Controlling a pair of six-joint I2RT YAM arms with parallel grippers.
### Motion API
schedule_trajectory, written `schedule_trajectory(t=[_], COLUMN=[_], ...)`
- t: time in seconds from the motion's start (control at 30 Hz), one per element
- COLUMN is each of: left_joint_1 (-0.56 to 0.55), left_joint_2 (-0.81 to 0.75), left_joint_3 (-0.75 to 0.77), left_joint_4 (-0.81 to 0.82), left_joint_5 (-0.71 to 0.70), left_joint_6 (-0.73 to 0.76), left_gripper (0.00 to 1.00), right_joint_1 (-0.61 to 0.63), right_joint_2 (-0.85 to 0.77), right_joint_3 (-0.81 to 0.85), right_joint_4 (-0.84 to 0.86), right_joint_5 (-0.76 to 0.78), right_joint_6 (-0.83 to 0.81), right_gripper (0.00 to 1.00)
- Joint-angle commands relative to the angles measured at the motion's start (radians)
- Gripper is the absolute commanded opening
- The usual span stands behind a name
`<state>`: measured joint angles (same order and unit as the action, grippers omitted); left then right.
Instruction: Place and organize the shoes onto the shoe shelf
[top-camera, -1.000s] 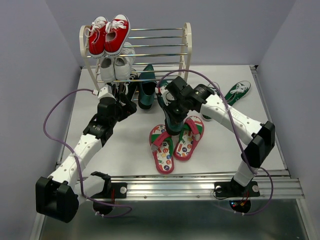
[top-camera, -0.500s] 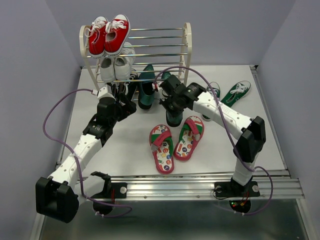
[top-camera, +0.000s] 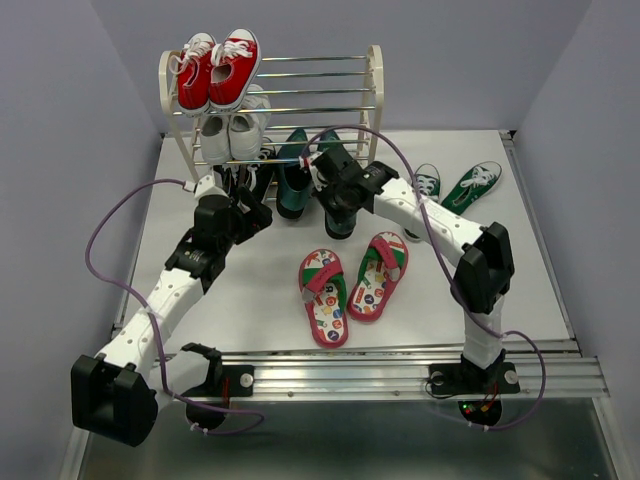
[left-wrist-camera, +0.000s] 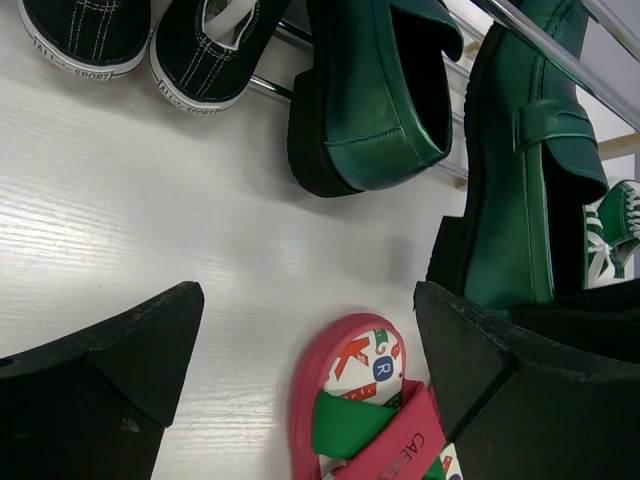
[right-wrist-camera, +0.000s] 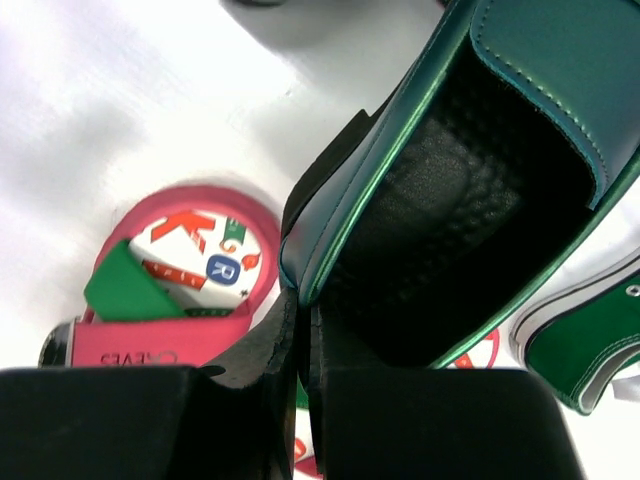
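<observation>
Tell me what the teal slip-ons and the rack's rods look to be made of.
Slip-ons: probably faux or coated leather. The uppers are smooth with a soft green sheen and stitched seams. The thick soles look like matte black rubber or foam.
Rods: metal, apparently chrome-plated, judging by their bright, mirror-like glints.

Light: bright, even, from overhead.
Shadows: soft and short on the white table (top-camera: 250, 290).
Glare: bright streaks along the shoe shelf (top-camera: 375, 90) rods; green sheen on the teal slip-on (right-wrist-camera: 540, 50).
Focus: overhead view sharp; close black fingers (left-wrist-camera: 90, 390) slightly soft.
</observation>
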<state>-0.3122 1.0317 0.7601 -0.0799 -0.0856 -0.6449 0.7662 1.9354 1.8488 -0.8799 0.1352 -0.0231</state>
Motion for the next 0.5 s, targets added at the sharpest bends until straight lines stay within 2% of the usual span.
schedule_trajectory(t=[0.0, 0.17, 0.47], left_joint_1=[0.005, 0.005, 0.005], left_joint_2=[-0.042, -0.064, -0.094], left_joint_3=[0.036, 0.047, 0.041], left_joint_4=[-0.004, -0.037, -0.058], left_joint_5=[-0.006, -0.023, -0.036], left_joint_6=[-0.007, -0.018, -0.044], left_gripper=[0.99, 0.99, 0.99], right_joint_1=[-0.03, -0.08, -0.099], right_joint_2=[-0.004, 0.04, 0.091], right_joint_3=[0.11, 0.153, 0.165], right_joint_4=[0.16, 0.173, 0.243], right_joint_5=[0.038, -0.002, -0.022], right_joint_6=[-0.034, -0.04, -0.074], right_gripper=[0.01, 0.01, 0.01])
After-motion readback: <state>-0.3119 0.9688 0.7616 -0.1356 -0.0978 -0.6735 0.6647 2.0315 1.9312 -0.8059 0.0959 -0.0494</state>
